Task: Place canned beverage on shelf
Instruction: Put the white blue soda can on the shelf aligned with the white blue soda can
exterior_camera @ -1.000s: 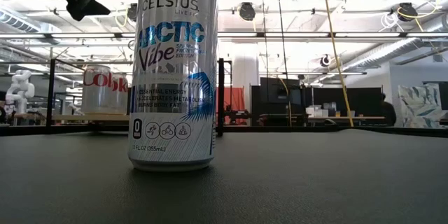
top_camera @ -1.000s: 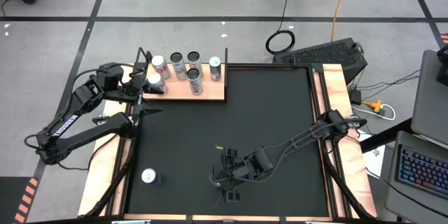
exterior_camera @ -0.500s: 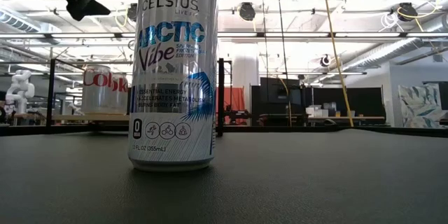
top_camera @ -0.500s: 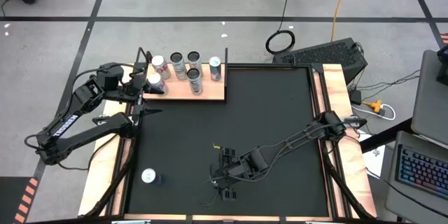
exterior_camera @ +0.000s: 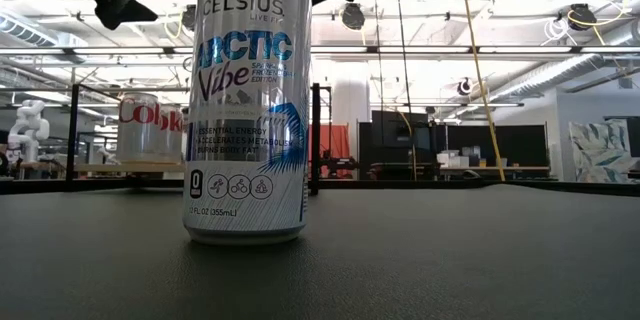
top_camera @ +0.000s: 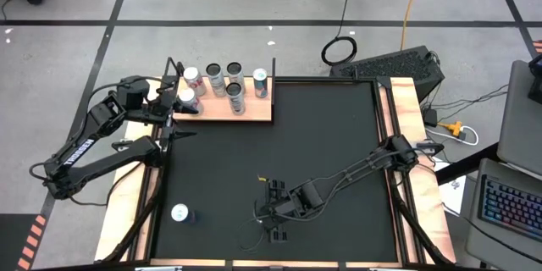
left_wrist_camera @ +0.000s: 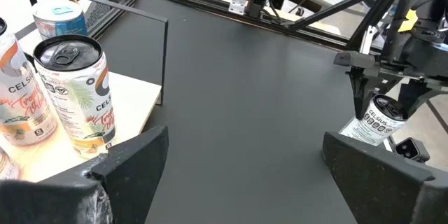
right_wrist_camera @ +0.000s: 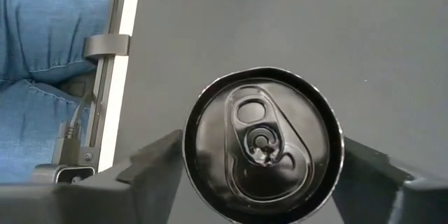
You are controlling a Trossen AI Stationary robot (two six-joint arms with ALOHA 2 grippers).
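Observation:
A tall silver Celsius can [exterior_camera: 248,110] stands upright on the black mat [top_camera: 339,152] near the table's front middle. Its dark top [right_wrist_camera: 262,143] shows in the right wrist view. My right gripper [top_camera: 275,207] is open and sits above the can, pointing down, one finger [right_wrist_camera: 150,159] on each side of the can's top. The left wrist view shows it over the can [left_wrist_camera: 374,122] too. The light-wood shelf [top_camera: 254,108] at the far left carries several upright cans [top_camera: 229,85]. My left gripper [top_camera: 172,102] is open and empty at the shelf's left end.
Another can [top_camera: 179,213] stands on the mat near the front left corner. Thin black rods [left_wrist_camera: 165,56] rise at the shelf's corners. A person's legs in blue jeans [right_wrist_camera: 42,77] show beyond the table's near edge. Bare mat lies between the can and the shelf.
My right gripper has moved a little toward the table's left edge and come down over the Celsius can, so more of it shows beside the can's top in the low view. The can has stayed where it was.

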